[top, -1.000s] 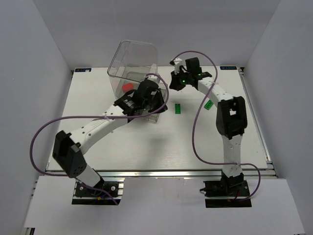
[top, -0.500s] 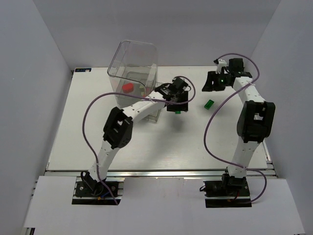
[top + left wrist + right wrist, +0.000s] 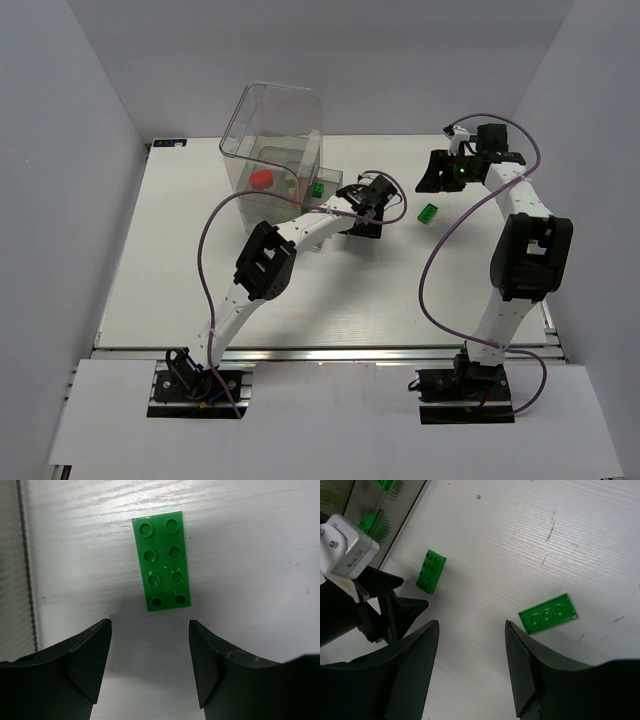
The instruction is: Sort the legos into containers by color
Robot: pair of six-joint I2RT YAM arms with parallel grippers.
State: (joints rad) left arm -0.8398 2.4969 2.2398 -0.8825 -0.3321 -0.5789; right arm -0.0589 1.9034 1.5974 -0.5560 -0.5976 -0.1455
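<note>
A green studded lego (image 3: 161,560) lies flat on the white table just ahead of my left gripper (image 3: 150,630), which hangs open and empty above it. From above, that gripper (image 3: 366,220) hides this brick. A second green lego (image 3: 548,613) lies upside down to the right; my right gripper (image 3: 471,630) is open and empty, hovering just behind it. In the top view this brick (image 3: 428,212) sits below the right gripper (image 3: 438,172). The clear container box (image 3: 275,135) stands at the back left, holding a red brick (image 3: 262,180) and a green one (image 3: 317,187).
The right wrist view also shows the studded green brick (image 3: 431,571), the left gripper's fingers (image 3: 395,607) beside it, and the box's clear wall (image 3: 400,510) at top left. Purple cables loop over both arms. White walls enclose the table (image 3: 200,290).
Both grippers went from shut to open. The left arm came down, from beside the box to over the studded green brick. The right arm swung right, toward the back right.
</note>
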